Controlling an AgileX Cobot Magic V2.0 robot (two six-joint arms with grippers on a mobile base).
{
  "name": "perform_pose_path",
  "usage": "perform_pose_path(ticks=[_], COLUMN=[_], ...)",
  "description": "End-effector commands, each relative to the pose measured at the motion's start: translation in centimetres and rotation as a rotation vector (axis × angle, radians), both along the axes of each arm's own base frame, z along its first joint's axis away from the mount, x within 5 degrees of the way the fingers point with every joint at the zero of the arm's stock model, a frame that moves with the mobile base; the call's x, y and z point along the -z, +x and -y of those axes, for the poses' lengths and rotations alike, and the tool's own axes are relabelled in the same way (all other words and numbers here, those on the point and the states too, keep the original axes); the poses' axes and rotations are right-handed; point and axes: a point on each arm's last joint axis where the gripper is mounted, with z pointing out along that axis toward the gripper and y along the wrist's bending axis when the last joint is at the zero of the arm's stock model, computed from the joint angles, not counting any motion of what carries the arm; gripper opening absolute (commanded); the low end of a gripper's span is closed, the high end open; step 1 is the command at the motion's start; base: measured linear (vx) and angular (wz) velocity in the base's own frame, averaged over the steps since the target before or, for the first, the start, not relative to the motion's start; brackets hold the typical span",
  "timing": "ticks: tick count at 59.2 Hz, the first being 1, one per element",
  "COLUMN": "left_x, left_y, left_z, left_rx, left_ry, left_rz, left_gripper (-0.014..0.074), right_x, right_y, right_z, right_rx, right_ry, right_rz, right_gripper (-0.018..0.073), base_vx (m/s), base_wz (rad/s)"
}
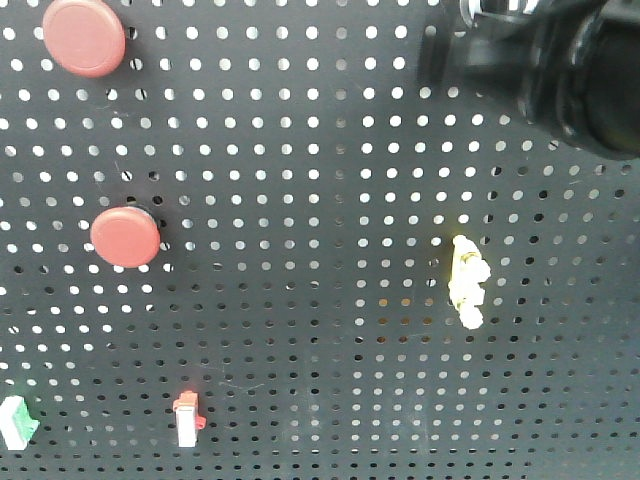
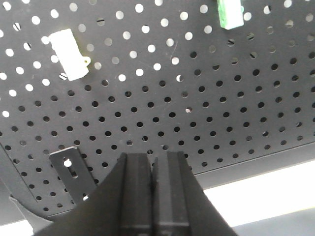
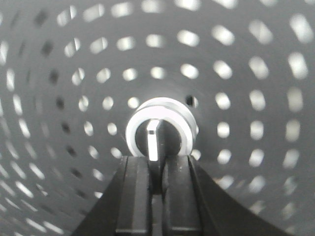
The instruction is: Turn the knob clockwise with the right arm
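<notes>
- On the black perforated panel (image 3: 246, 59), close before the right wrist camera, the knob (image 3: 160, 129) shows its silver ring. Its bar pointer stands upright with a pale stripe down it.
- The right fingers (image 3: 134, 196) come up from below, drawn almost together, and pinch the pointer's lower end between their tips.
- In the front view the right arm (image 1: 575, 70) fills the panel's top right corner.
- Elsewhere on the panel are an upper red button (image 1: 84, 36), a lower red button (image 1: 125, 237), a yellow toggle (image 1: 467, 283), a red-topped white switch (image 1: 187, 420) and a green-and-white part (image 1: 17, 422).
- The left fingers (image 2: 138, 196) are pressed flat together, holding nothing, facing the panel below a white block (image 2: 69, 54) and a green piece (image 2: 230, 14).
</notes>
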Motion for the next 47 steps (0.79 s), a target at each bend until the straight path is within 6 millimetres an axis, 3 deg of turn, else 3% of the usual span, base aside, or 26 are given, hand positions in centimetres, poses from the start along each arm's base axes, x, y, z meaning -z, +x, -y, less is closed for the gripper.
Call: perform_pose_path(ticks=[1,23,39,47], left_x=[-0.13,-0.13,-0.13,-0.13], left_y=[0.15,0.15,0.15,0.15], left_z=[0.05,0.05,0.05,0.05], left_rx=[0.005,0.005,0.005,0.005], left_ry=[-0.009,-0.009,-0.009,-0.009], left_rz=[0.053,0.053,0.053,0.053], left_gripper=[-0.0006,-0.0006,-0.0006,-0.0006], right_x=[-0.99,-1.34,-1.75,-1.87], right_y=[-0.09,-0.07,-0.14,-0.24], right_z=[-0.15,0.04,0.23,-0.01], right_rx=[-0.052,-0.056,-0.051,-0.081], right_ry=[0.164,0.418,0.408,0.403], right_rz=[0.008,-0.030,0.018,0.028], right_gripper=[-0.0008,-0.0008,0.0014,0.0077], base_vx=[0.00,0.00,0.00,0.00], base_wz=[0.00,0.00,0.00,0.00])
